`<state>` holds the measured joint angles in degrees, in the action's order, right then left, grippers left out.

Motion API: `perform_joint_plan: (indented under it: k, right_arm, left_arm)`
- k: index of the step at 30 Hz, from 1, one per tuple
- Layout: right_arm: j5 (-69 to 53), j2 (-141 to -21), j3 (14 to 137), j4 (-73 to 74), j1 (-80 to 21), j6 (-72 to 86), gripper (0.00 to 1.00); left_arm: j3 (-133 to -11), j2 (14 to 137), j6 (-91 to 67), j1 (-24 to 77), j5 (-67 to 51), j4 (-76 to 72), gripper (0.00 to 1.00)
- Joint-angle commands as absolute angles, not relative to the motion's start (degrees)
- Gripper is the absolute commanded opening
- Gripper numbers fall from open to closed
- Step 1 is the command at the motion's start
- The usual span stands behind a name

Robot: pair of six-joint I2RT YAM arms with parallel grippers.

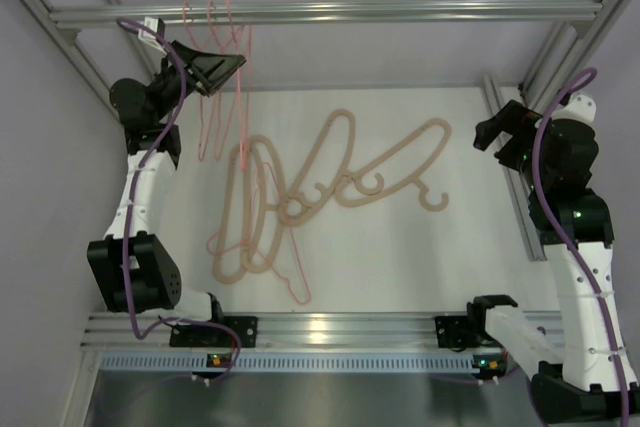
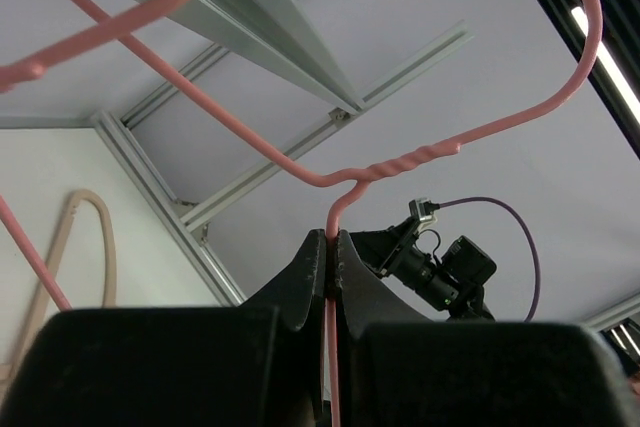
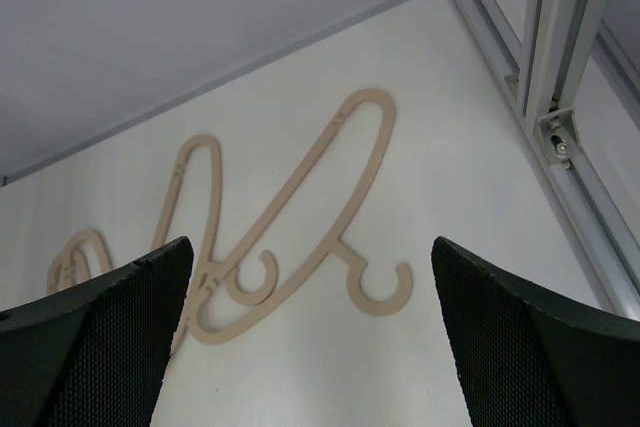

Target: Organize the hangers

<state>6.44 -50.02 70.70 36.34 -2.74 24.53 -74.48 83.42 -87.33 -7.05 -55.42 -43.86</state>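
Fingers (image 2: 300,277) of your left gripper (image 2: 330,247) are clenched on the thin stem of a pink wire hanger (image 2: 400,162), just below its twisted neck, with the hook curving up overhead. From above, that gripper sits high over the far left corner of the white tabletop (image 1: 420,267), beside an aluminium rail (image 1: 400,12) that runs across the far edge. Other pink hangers (image 1: 212,15) dangle from the rail there. Whether the held hook rests on the rail, the pictures do not show.

Your right gripper (image 3: 310,337) is spread wide, holding nothing, over the right edge near the far corner.

Beige hangers (image 1: 296,209) lie flat in a loose, overlapping spread across the middle of the tabletop, reaching toward the left edge. Another pink hanger (image 1: 292,277) lies tangled among the leftmost beige ones, its hook toward the left edge.

Pale lilac walls (image 1: 400,57) enclose the table, and an aluminium frame (image 3: 560,37) lines its right edge.
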Motion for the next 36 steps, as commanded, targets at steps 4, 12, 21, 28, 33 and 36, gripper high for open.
perform_joint_plan:
  k: [4, 12, 21, 28, 33, 36]
  right_arm:
    - [7.3, -50.1, 73.4, 34.8, -2.0, 23.8, 0.99]
    - [7.2, -50.1, 73.4, 34.7, -2.0, 23.8, 1.00]
    - [7.6, -50.1, 73.3, 34.8, -2.0, 23.6, 0.99]
    - [7.6, -50.2, 73.3, 34.8, -2.0, 23.6, 0.99]
    - [7.6, -50.3, 73.3, 34.8, -2.0, 23.6, 0.99]
    - [7.4, -50.4, 73.5, 34.8, -2.0, 23.6, 0.99]
  left_arm:
    - [-77.6, 84.6, -84.0, -8.3, -56.3, -43.4, 0.00]
    - [-76.9, 85.5, -76.9, -8.9, -55.8, -35.7, 0.00]
    - [-76.7, 88.0, -77.1, -9.7, -55.2, -35.8, 0.00]
    - [-77.3, 89.9, -79.0, -10.3, -55.2, -37.9, 0.00]
    - [-77.8, 90.9, -80.3, -10.5, -54.9, -39.5, 0.00]
    - [-79.2, 92.1, -83.1, -10.5, -54.9, -41.7, 0.00]
